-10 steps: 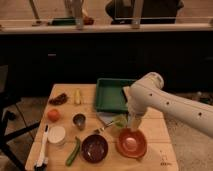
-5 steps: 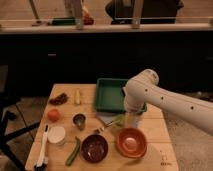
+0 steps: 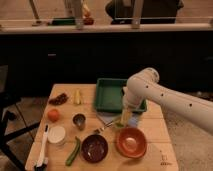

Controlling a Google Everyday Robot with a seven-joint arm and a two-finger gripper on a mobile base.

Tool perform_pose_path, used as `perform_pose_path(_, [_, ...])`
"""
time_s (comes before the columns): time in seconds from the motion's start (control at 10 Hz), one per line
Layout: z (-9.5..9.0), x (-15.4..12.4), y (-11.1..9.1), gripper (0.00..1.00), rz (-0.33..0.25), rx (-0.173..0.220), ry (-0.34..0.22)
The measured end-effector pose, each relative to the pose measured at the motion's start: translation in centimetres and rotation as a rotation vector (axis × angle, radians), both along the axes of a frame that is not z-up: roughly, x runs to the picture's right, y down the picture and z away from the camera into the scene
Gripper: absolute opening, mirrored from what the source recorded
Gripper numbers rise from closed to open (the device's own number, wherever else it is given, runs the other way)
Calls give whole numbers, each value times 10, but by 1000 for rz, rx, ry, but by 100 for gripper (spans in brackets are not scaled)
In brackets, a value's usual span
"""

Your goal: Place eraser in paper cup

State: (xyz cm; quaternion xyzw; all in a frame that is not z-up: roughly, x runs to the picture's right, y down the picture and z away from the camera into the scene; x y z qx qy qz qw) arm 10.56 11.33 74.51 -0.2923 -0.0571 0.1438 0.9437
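The wooden worktop (image 3: pixel 156 140) is the biggest thing. A white arm (image 3: pixel 165 97) comes in from past the right edge, bends above the green tray (image 3: pixel 107 95), and points down.

The tray sits by the far edge, a bit right of the middle. An orange bowl (image 3: pixel 131 141) sits by the front edge, right of the middle. A dark bowl (image 3: pixel 94 147) is just beside it on the left.

The paper cup (image 3: pixel 56 135) is white and round. It stands near the left edge, toward the front left corner, well apart from the gripper. A white brush (image 3: pixel 42 150) lies along the left edge beside the cup. A long green veggie (image 3: pixel 73 151) lies between the cup and the dark bowl. A small metal cup (image 3: pixel 79 120) stands near the middle.

The gripper (image 3: pixel 124 122) hangs between the front side of the tray and the orange bowl. I cannot tell if it is open or closed.

There is a small tan shape right at the gripper's tip. I cannot tell what it is, or if the eraser is being held.

There is bare wood near the front right corner. There is also some in the middle, between the tray and the metal cup.
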Motion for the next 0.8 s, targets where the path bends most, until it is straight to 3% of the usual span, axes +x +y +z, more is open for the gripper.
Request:
perform_pose_path(0.4, [17,-1,-9,80,105,-12,31])
perform_pose_path(0.8, [46,-10,-37,80,183,3,31])
